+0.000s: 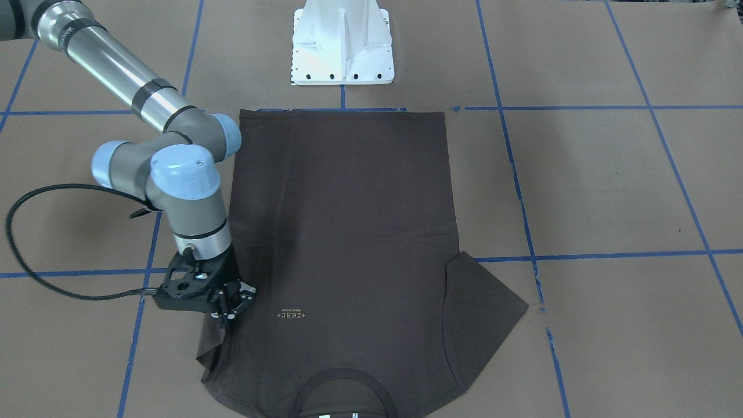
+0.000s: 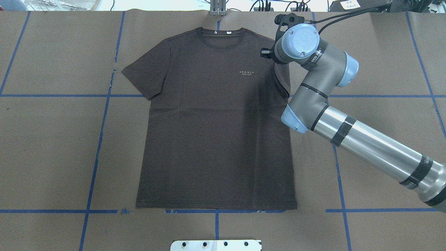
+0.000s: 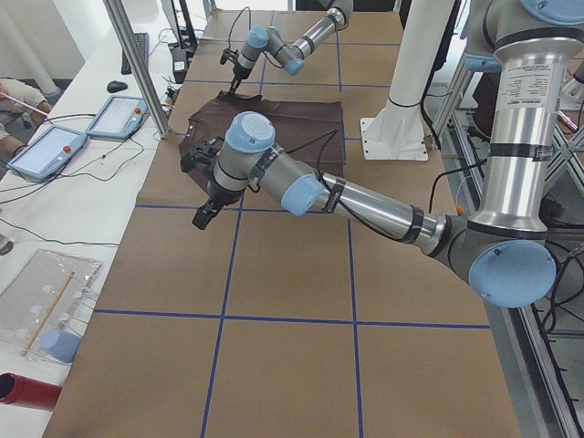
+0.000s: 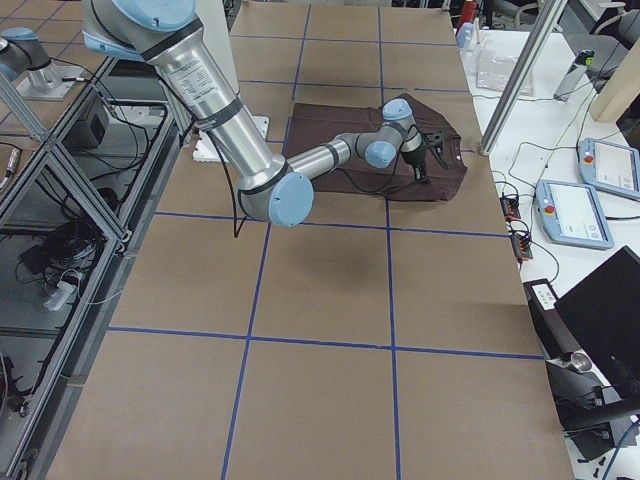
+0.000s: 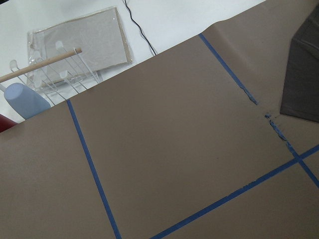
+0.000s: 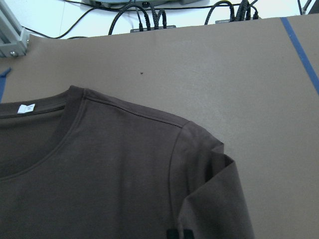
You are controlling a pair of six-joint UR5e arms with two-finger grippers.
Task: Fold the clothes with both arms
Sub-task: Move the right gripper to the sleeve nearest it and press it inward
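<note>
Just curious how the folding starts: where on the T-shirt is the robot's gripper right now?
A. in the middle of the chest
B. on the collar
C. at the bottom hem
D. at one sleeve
D: the right gripper sits at the shoulder edge of the T-shirt, where the sleeve lies turned in over the body, away from hem and collar.

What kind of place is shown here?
Probably a robotics lab: a paper-covered table gridded with blue tape, a robot arm over a T-shirt, and control pendants on the side bench.
</note>
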